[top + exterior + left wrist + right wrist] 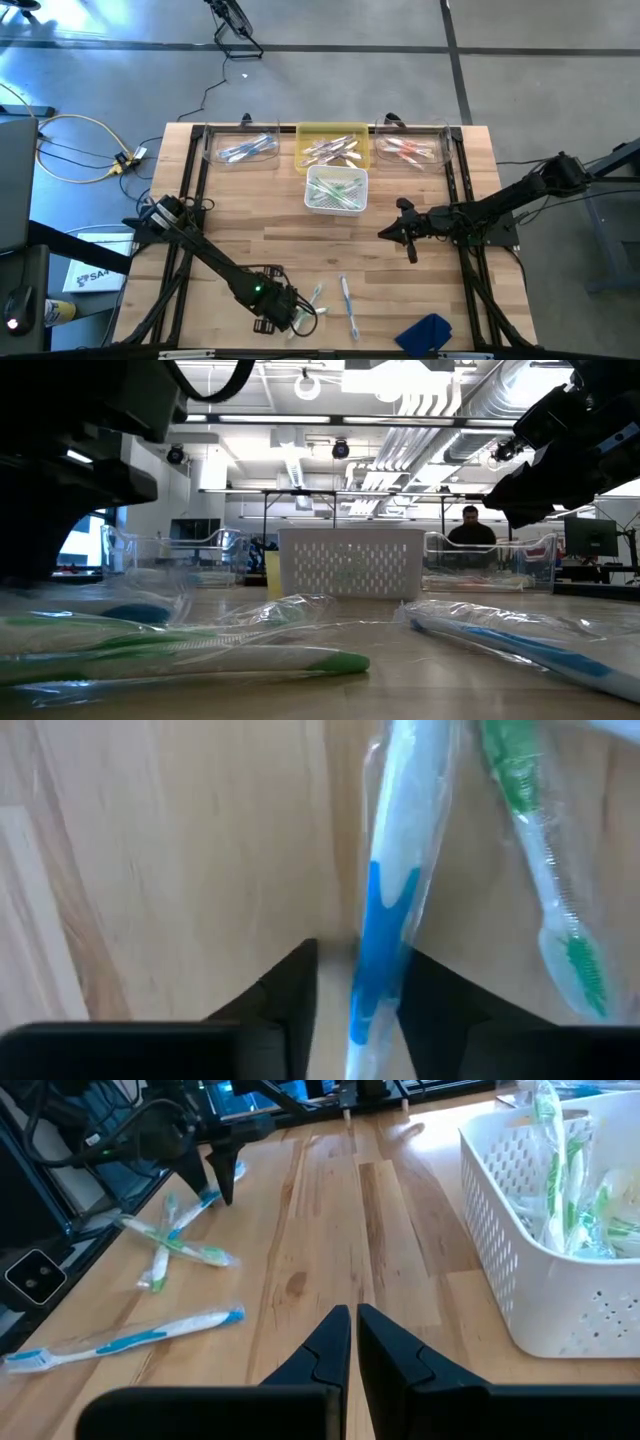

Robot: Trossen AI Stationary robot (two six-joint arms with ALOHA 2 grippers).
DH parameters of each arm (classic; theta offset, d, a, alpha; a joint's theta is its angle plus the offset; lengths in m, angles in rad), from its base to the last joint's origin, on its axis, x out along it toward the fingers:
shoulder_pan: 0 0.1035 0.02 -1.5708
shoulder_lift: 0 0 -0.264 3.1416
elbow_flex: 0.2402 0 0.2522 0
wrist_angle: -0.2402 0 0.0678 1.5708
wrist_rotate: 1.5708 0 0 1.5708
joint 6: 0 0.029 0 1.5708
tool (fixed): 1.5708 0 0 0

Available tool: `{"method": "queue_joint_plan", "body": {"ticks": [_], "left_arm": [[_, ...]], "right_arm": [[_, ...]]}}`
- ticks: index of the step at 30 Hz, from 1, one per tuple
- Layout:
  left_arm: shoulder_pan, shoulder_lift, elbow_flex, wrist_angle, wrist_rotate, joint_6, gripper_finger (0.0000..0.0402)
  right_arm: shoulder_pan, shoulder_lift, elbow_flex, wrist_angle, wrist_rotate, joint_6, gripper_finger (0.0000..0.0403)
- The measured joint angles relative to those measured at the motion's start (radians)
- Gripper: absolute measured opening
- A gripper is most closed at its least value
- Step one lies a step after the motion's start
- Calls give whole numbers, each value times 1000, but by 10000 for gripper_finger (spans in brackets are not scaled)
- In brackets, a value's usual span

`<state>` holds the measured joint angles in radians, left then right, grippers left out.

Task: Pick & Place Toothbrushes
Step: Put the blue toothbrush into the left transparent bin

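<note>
Working from the left, your left gripper [290,318] sat low at the near edge of the pale slatted wooden table [250,220]. Its dark fingers [290,985] stood apart on either side of a wrapped white toothbrush with a blue handle [385,920], not visibly pinching it. You probably set them astride the handle so a squeeze would catch it lengthwise.

Just beside it lay a wrapped green-and-white toothbrush [545,880], crossing another [185,1245]. A second wrapped blue-and-white toothbrush [347,297] lay a little to the right, and a folded blue cloth [425,332] further right.

Along the far edge stood three trays: a clear plastic tray holding blue brushes [243,147], a yellow tray holding pink ones [333,133], and a clear tray holding red ones [410,148]. A white perforated basket [336,190] held green ones, so you seemed to be sorting by colour.

Your right gripper [408,240] hung beside the basket with fingers together and empty, likely keeping clear.
</note>
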<state>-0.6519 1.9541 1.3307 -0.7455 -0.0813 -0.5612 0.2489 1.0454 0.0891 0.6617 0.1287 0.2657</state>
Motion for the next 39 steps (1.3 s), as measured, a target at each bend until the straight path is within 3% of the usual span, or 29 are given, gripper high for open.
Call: {"method": "queue_joint_plan", "body": {"ticks": [6, 10, 16, 21, 30, 36, 39], "left_arm": [[4, 0, 0, -2, -11, 0, 39], [4, 0, 0, -4, -14, -8, 10], [4, 0, 2, -8, -10, -57, 9], [18, -17, 45, -77, -78, -50, 9], [105, -116, 192, -434, -192, 17, 9], [231, -196, 286, -669, -315, 114, 9], [315, -238, 305, -708, -334, 198, 9]], "right_arm": [[0, 0, 0, 0, -2, 0, 15], [0, 0, 0, 0, -10, 0, 15], [0, 0, 0, 0, -34, 0, 15], [0, 0, 0, 0, -67, -4, 15], [0, 0, 0, 7, -132, -8, 15], [0, 0, 0, 8, -133, -50, 15], [0, 0, 0, 9, -133, -53, 15]]}}
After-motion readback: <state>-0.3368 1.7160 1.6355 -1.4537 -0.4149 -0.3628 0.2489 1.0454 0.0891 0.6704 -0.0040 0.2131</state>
